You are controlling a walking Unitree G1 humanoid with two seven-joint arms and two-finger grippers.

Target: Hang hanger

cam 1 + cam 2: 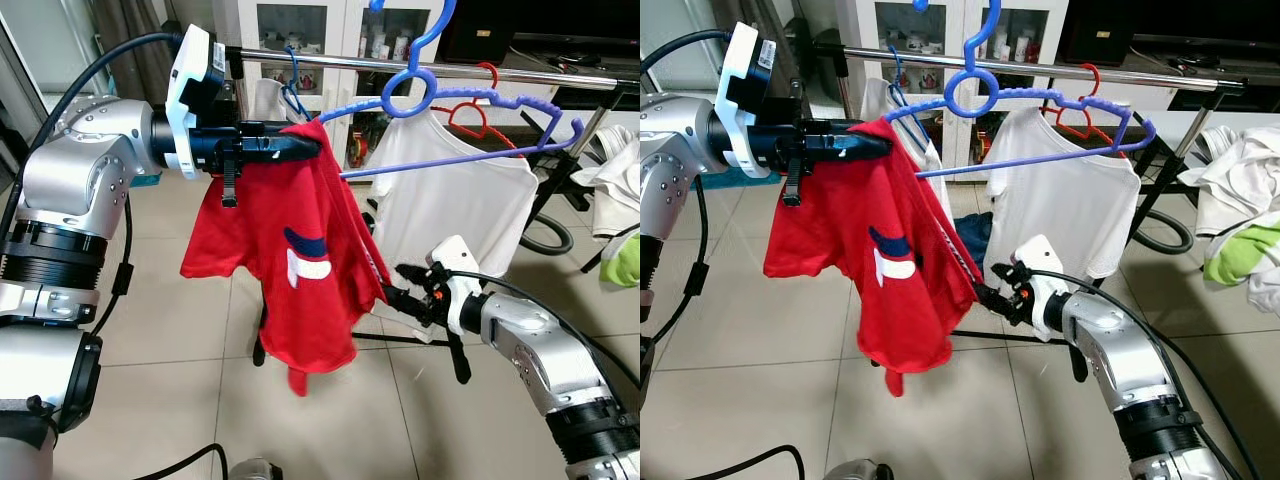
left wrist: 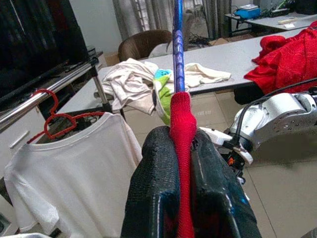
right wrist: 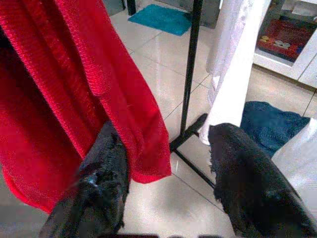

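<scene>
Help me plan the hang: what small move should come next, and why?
Probably lower the left gripper a little toward the rail, so the blue hanger's hook can catch. It is shut on the hanger's end through the red shirt, and the hook sits tilted above the rail, not on it. The open right gripper waits by the shirt's collar edge.

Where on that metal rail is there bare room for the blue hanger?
The rail looks bare past the red hanger with the white shirt, toward the right end. Crowded: the left end, where the left claw grips the red shirt on the blue hanger.
</scene>
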